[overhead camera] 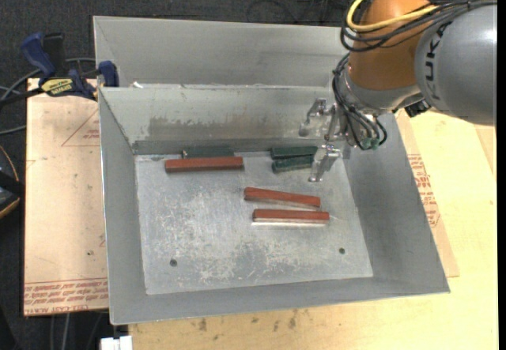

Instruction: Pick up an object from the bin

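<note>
Hanging tool (322, 160) beside green bar (291, 157); arm (466, 64) lettered "UK"

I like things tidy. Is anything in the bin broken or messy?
Nothing stands out. The red sticks and green sticks lie flat on the floor of the bin, loosely scattered, none visibly broken or spilled.

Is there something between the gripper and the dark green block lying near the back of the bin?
Nothing visible does. The gripper is right beside the right end of the dark green block. The nearest red-brown bar lies further toward the front, apart from the block.
</note>
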You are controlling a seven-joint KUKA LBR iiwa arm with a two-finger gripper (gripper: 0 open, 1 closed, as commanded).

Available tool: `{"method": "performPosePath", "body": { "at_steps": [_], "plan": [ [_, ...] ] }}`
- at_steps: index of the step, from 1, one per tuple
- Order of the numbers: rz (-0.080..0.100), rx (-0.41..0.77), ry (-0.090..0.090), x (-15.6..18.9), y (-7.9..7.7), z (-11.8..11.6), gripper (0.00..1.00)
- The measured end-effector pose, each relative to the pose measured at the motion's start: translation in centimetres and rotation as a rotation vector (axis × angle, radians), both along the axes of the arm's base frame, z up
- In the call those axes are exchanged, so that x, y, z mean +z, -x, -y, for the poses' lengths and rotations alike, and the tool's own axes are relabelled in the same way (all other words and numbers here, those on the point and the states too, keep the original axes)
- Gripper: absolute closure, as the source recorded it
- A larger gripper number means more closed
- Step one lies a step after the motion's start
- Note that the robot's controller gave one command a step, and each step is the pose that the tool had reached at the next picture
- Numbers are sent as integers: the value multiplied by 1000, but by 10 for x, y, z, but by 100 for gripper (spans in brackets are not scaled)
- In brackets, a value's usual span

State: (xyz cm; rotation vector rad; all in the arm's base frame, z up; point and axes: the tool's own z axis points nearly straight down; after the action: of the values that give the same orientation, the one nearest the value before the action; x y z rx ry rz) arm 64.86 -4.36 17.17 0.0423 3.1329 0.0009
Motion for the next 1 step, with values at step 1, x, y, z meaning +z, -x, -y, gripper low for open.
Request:
{"method": "performPosePath", "body": {
  "at_steps": [1],
  "plan": [
    [29, -268, -2, -87, -12, -5, 100]
  ]
}}
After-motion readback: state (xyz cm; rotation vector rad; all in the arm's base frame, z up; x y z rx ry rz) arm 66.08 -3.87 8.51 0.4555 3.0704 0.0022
